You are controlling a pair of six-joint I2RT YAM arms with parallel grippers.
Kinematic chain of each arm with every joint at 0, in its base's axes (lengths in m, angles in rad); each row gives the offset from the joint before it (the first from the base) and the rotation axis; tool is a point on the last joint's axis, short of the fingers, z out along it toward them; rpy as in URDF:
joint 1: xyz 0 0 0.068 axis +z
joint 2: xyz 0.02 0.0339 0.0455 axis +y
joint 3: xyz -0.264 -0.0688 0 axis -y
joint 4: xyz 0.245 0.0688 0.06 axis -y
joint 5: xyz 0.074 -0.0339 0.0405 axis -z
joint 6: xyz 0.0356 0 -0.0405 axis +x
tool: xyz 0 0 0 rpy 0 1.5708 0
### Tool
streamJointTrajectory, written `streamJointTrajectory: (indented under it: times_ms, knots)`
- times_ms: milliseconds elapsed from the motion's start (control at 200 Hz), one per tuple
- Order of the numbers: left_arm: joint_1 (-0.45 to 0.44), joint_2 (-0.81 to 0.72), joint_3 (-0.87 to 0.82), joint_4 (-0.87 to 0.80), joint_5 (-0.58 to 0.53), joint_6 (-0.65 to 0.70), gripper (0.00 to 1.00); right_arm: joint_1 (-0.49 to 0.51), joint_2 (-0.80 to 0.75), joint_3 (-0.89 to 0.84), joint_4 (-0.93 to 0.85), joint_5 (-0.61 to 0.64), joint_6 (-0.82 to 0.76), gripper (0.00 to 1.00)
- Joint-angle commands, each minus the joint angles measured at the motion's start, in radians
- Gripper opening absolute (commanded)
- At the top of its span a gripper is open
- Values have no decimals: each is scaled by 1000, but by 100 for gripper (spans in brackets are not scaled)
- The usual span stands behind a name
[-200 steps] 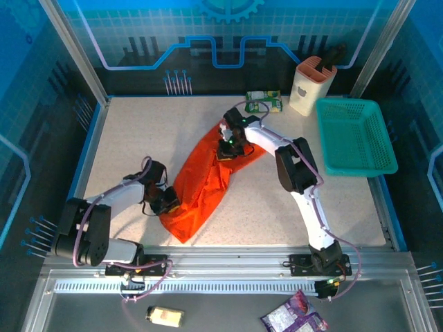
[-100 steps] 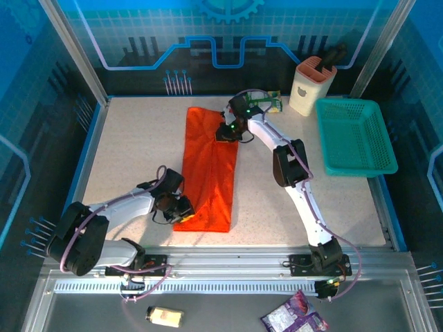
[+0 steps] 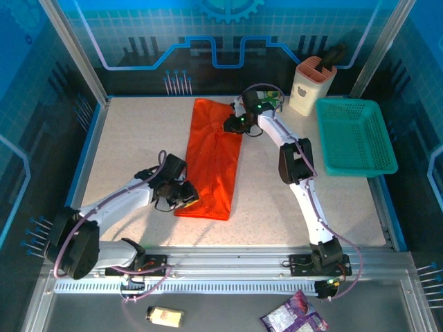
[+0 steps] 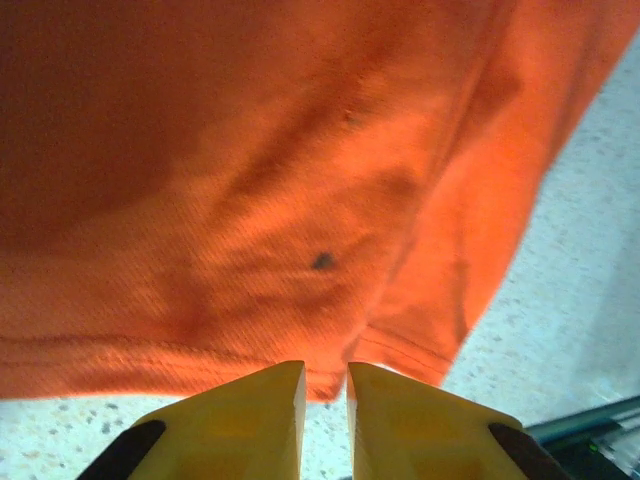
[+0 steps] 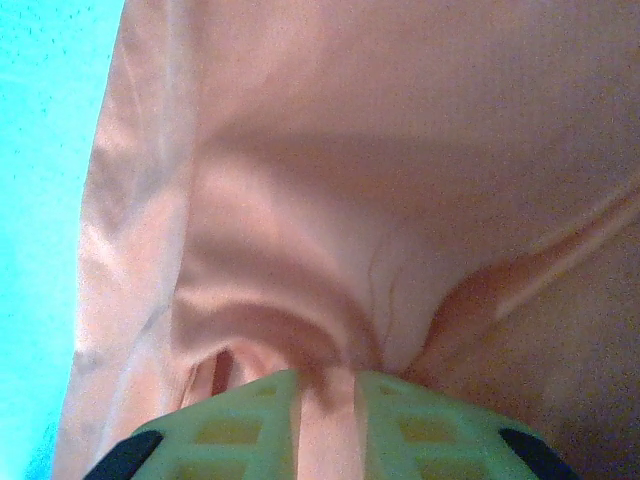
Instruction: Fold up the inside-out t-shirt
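The inside-out t-shirt is bright orange and lies flat on the table as a long narrow strip running from back to front. My left gripper sits at the strip's near left edge. In the left wrist view its yellow fingers stand slightly apart around my left gripper's centre. Bare table shows in the gap, and the shirt's hem lies just past the tips. My right gripper is at the far right edge. In the right wrist view it is shut on a puckered fold of the shirt.
A teal mesh basket stands at the right of the table, with a beige holder behind it. Bare tabletop stretches left of the shirt. A purple packet lies below the front rail.
The shirt was a bunched diagonal heap; now it lies spread as a straight strip. My right gripper has moved back with the top edge. My left fingers have parted at the hem.
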Motion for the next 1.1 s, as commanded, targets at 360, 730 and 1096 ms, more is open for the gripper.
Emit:
streamJointTrajectory:
  times_ms: [360, 730, 1096]
  knots:
    - [54, 180, -40, 37, 71, 124, 12, 131, -540, -619, -31, 32, 35, 28]
    - [-45, 110, -154, 77, 89, 9, 12, 254, -734, -1092, 180, -49, 163, 29]
    - [-86, -71, -98, -25, -5, -70, 21, 281, -801, -1245, -59, 298, 102, 30]
